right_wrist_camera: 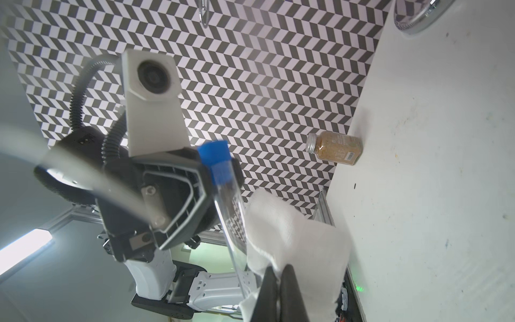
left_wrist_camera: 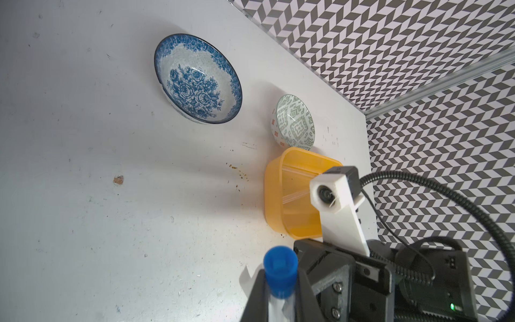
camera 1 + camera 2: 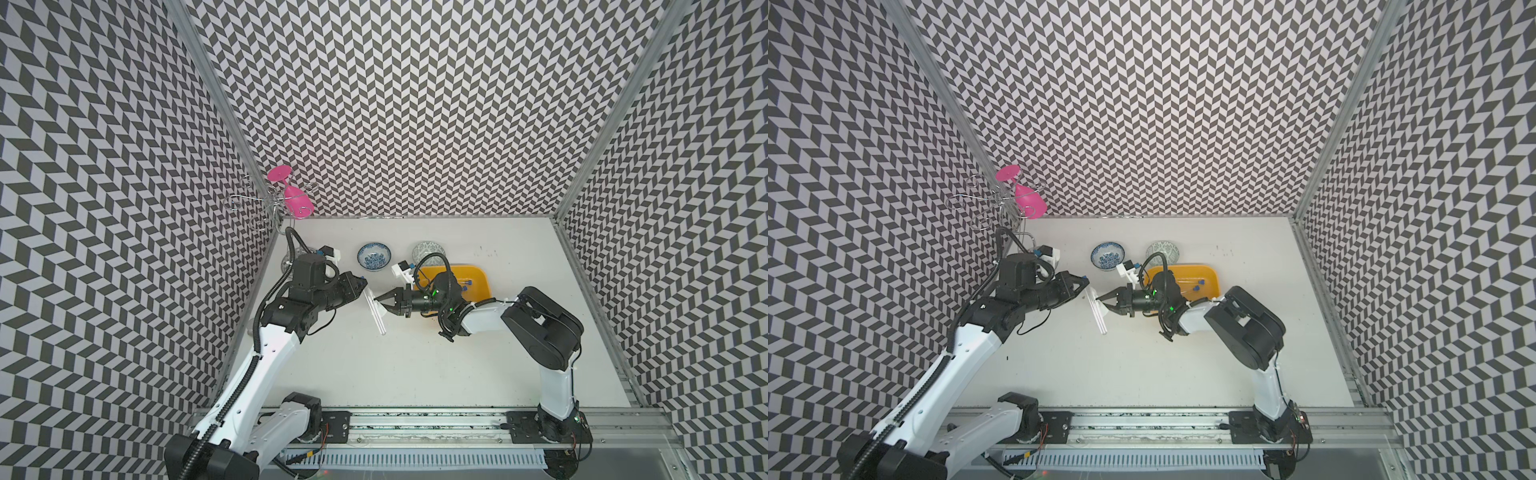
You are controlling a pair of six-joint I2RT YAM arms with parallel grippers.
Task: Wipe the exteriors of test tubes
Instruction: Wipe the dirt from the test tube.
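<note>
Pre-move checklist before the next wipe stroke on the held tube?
1. left gripper clamped on the test tube just below its blue cap: ok.
2. right gripper pinching the tissue: ok.
3. Tissue against the tube wall: ok in the right wrist view.
4. Tissue wrapped fully around the tube: cannot tell.
5. Tube's free end clear of the table: ok.
6. Two spare tubes lying in the orange tray, out of the stroke path: ok.
</note>
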